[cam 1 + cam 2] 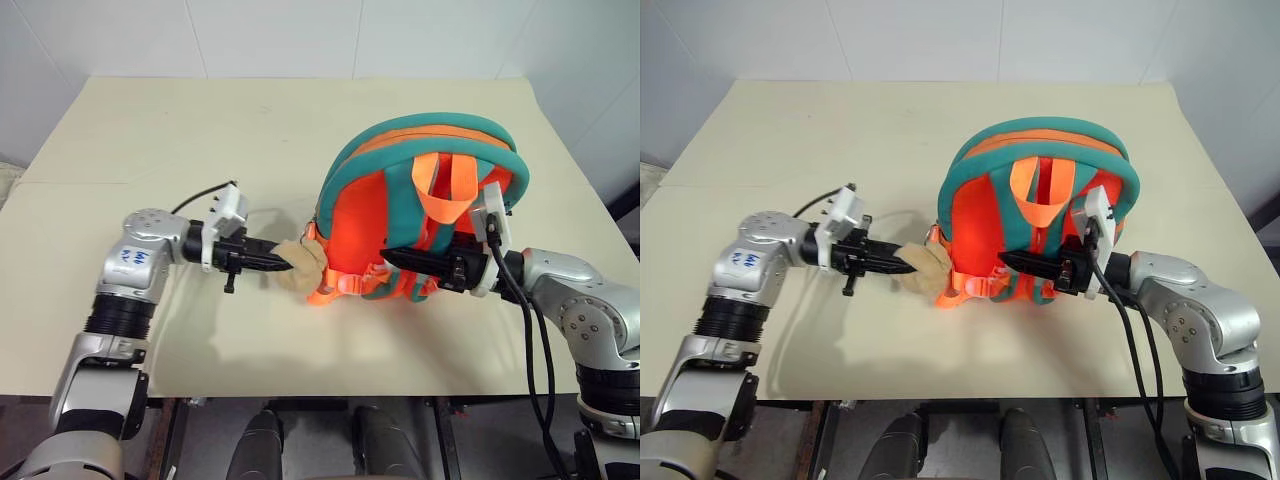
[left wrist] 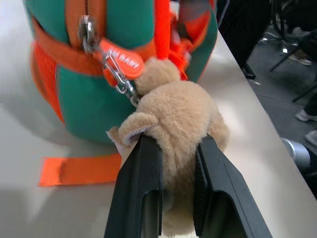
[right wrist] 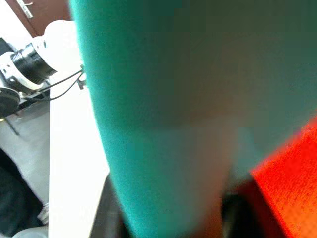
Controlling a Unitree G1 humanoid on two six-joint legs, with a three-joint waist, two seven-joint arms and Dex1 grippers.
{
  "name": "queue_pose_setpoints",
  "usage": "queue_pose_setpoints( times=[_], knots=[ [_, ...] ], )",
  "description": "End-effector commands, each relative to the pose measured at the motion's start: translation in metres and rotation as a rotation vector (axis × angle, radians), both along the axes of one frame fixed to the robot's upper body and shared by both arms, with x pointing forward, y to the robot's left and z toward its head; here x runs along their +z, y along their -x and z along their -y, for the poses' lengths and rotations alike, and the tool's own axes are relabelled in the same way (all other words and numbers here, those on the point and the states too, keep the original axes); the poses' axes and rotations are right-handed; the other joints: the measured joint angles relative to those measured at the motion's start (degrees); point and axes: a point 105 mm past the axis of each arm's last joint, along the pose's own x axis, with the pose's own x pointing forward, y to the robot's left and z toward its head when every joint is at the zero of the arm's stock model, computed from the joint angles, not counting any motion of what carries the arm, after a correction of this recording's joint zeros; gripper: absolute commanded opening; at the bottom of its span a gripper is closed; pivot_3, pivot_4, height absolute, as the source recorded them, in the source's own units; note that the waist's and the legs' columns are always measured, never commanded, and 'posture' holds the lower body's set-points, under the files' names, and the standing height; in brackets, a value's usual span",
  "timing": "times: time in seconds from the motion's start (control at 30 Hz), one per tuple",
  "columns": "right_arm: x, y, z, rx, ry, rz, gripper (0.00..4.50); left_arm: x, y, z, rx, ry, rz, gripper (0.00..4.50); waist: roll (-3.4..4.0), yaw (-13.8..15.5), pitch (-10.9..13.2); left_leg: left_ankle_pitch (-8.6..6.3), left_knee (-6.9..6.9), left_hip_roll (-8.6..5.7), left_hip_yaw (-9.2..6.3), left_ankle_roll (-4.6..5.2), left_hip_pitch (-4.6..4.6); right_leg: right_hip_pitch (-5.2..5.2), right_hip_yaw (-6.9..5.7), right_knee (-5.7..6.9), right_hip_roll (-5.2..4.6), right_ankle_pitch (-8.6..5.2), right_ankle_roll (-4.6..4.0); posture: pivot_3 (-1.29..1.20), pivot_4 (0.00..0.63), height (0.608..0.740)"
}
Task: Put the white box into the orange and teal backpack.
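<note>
1. The left gripper (image 1: 285, 262) reaches in level from the left, pointing right at the near-left corner of the orange and teal backpack (image 1: 420, 190). In the left wrist view its two black fingers (image 2: 138, 193) stand either side of the tan plush toy (image 2: 173, 119), which hangs by a metal clip (image 2: 116, 74) from the backpack's zipper pull. The jaws are narrow and pressed into the plush, so it has the toy between them (how firmly, I cannot tell).

2. The backpack stands upright on the cream table (image 1: 150, 140), its strap side facing the camera, and both arms meet it at its near, lower edge. The zipper runs up the side that the left wrist view shows, and there it looks closed.

3. The white box cannot be made out on the table. It may be inside the backpack, though no frame shows this.

4. The right gripper (image 1: 395, 262) comes in level from the right, pointing left across the backpack's lower strap area. Its fingers lie against or among the teal straps (image 1: 400, 195) and orange webbing (image 1: 440, 200). Whether they are open or clamped on a strap, I cannot tell.

5. Both hands are at the backpack (neither is nearer a box), so I judge the coming move to concern the bag itself.
</note>
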Motion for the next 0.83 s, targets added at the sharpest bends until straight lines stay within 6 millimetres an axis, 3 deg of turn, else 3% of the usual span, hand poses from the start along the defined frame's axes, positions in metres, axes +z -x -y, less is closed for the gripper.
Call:
queue_pose_setpoints(
  times=[0.03, 0.2, 0.3, 0.47, 0.83],
  knots=[
    [0.027, 0.015, 0.016, -0.017, 0.006, 0.125, 2.64, 0.018, 0.008, -0.017, 0.055, 0.027, 0.084, 2.00, 0.00, 0.0, 0.0, 0.00, 0.00, 0.00, 0.01, 0.00, 0.00, 0.01, 0.00, -0.02, -0.01, 0.00, 0.00, 0.00, 0.150, 0.740],
    [0.035, 0.028, 0.047, -0.084, 0.045, 0.147, 4.35, 0.014, 0.017, -0.037, 0.124, 0.009, 0.091, 3.63, 0.00, 0.1, 0.0, -0.01, -0.01, 0.00, 0.01, 0.01, 0.02, 0.05, -0.01, -0.06, -0.01, -0.01, -0.02, 0.00, 0.150, 0.740],
    [0.033, 0.033, 0.068, -0.135, 0.098, 0.136, 4.50, 0.014, 0.017, -0.048, 0.182, 0.017, 0.125, 4.46, 0.00, 0.1, 0.0, -0.01, 0.01, -0.01, 0.02, 0.01, 0.02, 0.07, 0.00, -0.06, -0.02, -0.01, -0.03, 0.00, 0.150, 0.740],
    [0.014, 0.039, 0.108, -0.234, 0.240, 0.130, 4.50, 0.014, 0.025, -0.063, 0.240, 0.047, 0.119, 4.46, -0.01, 0.1, 0.0, -0.01, 0.01, -0.01, 0.02, 0.02, 0.05, 0.12, -0.01, -0.12, -0.02, -0.01, -0.05, 0.00, 0.150, 0.740],
    [-0.008, 0.018, 0.145, -0.311, 0.296, 0.093, 4.50, 0.006, 0.046, -0.067, 0.270, 0.026, 0.100, 4.46, -0.01, -0.1, 0.0, -0.01, 0.03, 0.05, 0.19, 0.02, 0.20, 0.15, 0.03, -0.13, -0.03, -0.01, -0.24, 0.00, 0.150, 0.740]
  ],
)
